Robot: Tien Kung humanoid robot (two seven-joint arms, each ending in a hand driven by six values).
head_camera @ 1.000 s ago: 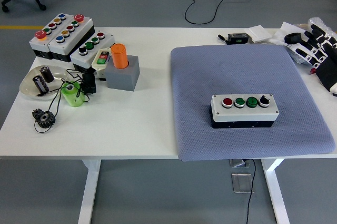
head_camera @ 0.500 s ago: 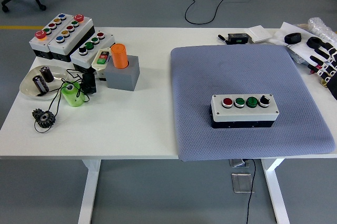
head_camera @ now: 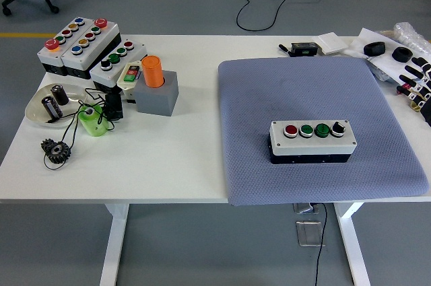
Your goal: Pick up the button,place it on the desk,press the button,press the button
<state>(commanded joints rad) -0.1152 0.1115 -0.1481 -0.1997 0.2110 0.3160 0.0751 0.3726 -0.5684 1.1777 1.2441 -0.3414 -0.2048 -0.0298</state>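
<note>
The button box is white on a black base, with a red button, two green buttons and a black selector switch on top. It lies flat on the grey mat on the right half of the table. Only the black-and-white fingers of my right hand show. They are at the picture's right edge, beyond the mat's far right corner, extended and holding nothing. The hand is well apart from the button box. My left arm is out of view.
Several larger button boxes stand at the back left. Near them are a grey block with an orange cylinder, a bowl with batteries, a green piece and a black gear. Small black and white items lie at the back right.
My right hand has drawn back to the right, from over the table's back right corner to the picture's edge. The button box has not moved.
</note>
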